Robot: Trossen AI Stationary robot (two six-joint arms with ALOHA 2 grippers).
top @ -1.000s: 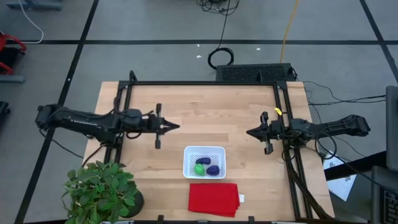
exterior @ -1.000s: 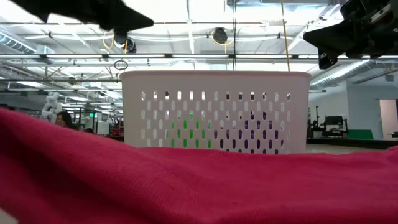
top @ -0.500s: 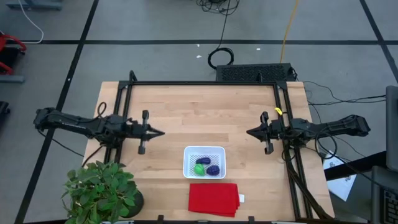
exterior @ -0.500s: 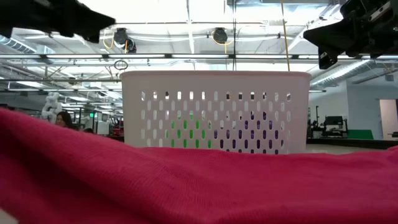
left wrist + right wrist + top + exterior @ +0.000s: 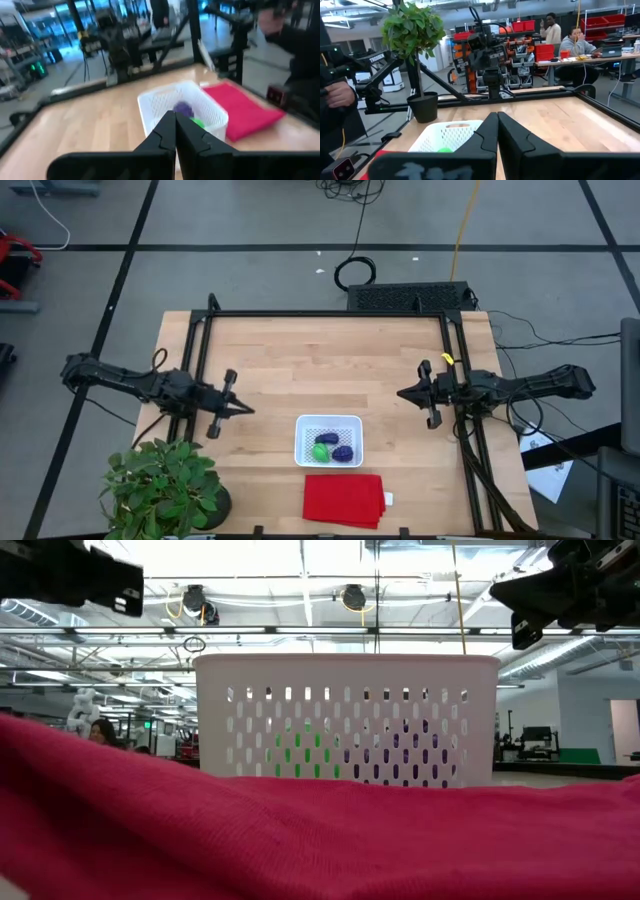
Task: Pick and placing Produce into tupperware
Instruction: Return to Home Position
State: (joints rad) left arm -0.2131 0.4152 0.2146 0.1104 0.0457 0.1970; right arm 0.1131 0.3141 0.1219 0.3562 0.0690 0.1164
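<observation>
Left tool (image 5: 247, 409) and right tool (image 5: 400, 393) sit closed; cloth (image 5: 320, 840) hides foot of tupperware (image 5: 346, 680).

Tabletop (image 5: 320, 360) free beyond plant (image 5: 160, 485), tupperware (image 5: 300, 442) and cloth (image 5: 343, 498).

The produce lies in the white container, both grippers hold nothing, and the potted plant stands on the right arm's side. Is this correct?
No. The high view shows the potted plant on the left arm's side. The produce does lie in the white container, and the left gripper and right gripper hold nothing.

Two dark jointed arms (image 5: 130, 377) — yellow tag (image 5: 447, 361)
</observation>
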